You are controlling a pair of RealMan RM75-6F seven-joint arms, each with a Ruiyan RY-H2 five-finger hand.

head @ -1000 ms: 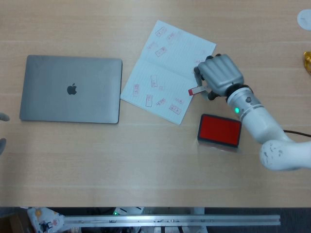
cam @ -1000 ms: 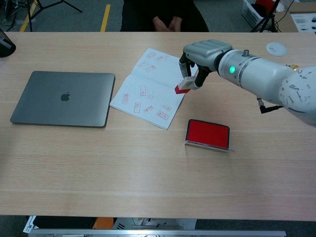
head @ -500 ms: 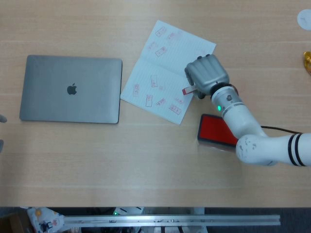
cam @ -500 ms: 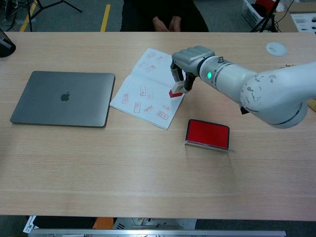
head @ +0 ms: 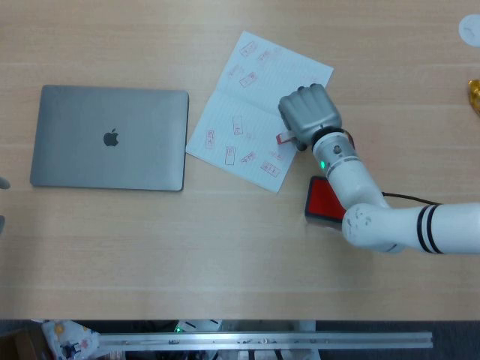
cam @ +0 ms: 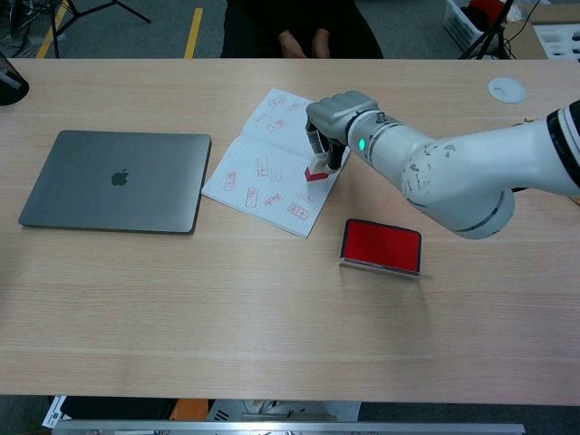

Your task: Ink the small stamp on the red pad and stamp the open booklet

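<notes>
My right hand (head: pixel 308 115) (cam: pixel 333 120) grips the small stamp (cam: pixel 315 169) (head: pixel 285 138), white-bodied with a red base, over the right page of the open booklet (head: pixel 247 97) (cam: pixel 263 154). In the chest view the stamp's red base sits at or just above the page near its right edge; contact cannot be told. The page carries several red imprints. The red ink pad (cam: pixel 381 245) (head: pixel 322 198) lies open on the table to the right of the booklet, partly hidden by my forearm in the head view. My left hand's fingertips show at the left edge of the head view.
A closed grey laptop (head: pixel 109 137) (cam: pixel 113 181) lies left of the booklet. A white round lid (cam: pixel 507 88) (head: pixel 469 28) sits at the far right. A seated person (cam: pixel 304 27) is behind the far table edge.
My right hand has carried the stamp leftward from beside the booklet's right edge onto the right page and lowered it toward the paper. The forearm now covers more of the ink pad.
</notes>
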